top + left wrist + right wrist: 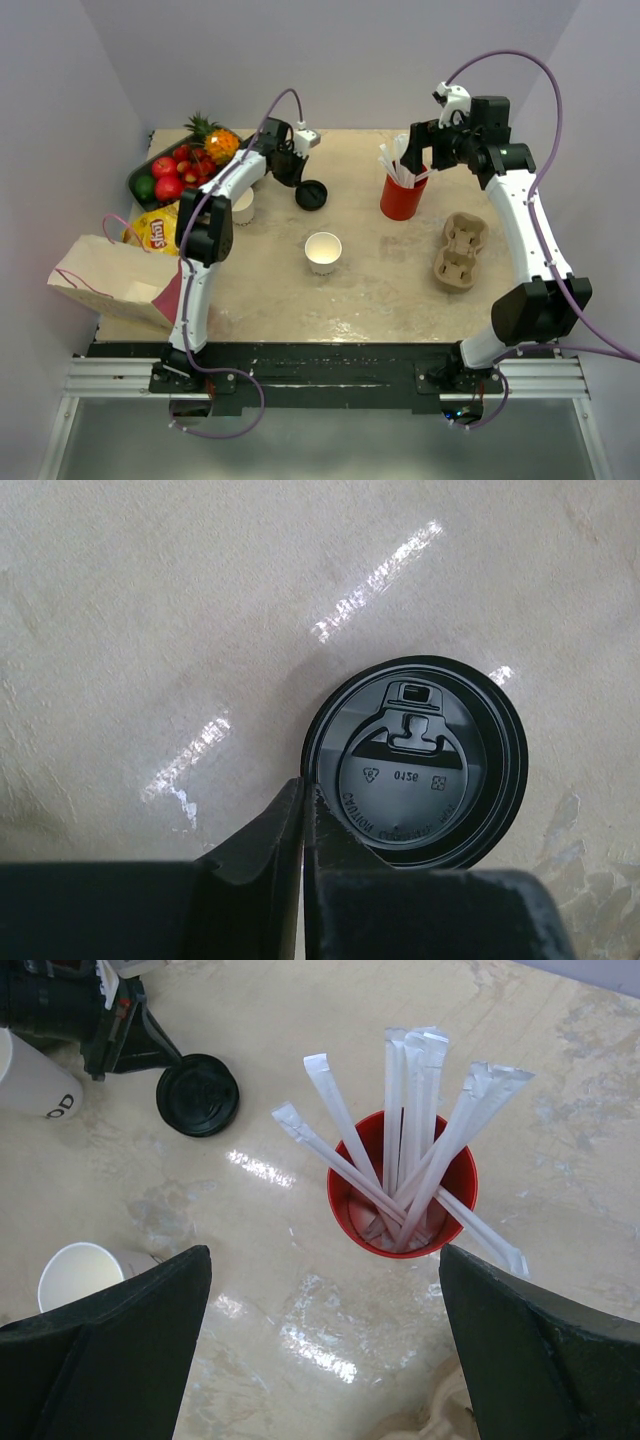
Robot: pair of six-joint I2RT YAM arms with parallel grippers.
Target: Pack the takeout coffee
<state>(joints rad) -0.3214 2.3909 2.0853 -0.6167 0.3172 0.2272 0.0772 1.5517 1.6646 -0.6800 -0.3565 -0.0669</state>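
Observation:
The white paper cup (323,252) of the takeout coffee stands open and upright in the middle of the table, and shows at the lower left of the right wrist view (75,1275). Its round black lid (312,194) (430,770) (197,1095) lies behind it, towards the back. My left gripper (297,180) (303,790) is pinched shut on the lid's left rim, one finger outside the rim and one over the top. My right gripper (425,150) (325,1250) hangs open above the red cup of straws, holding nothing.
The red cup of white straws (402,197) (400,1200) stands at the back right. A cardboard cup carrier (458,250) lies to the right. A second white cup (240,205), a chips bag (155,230), a fruit tray (185,165) and a paper bag (110,280) sit at the left.

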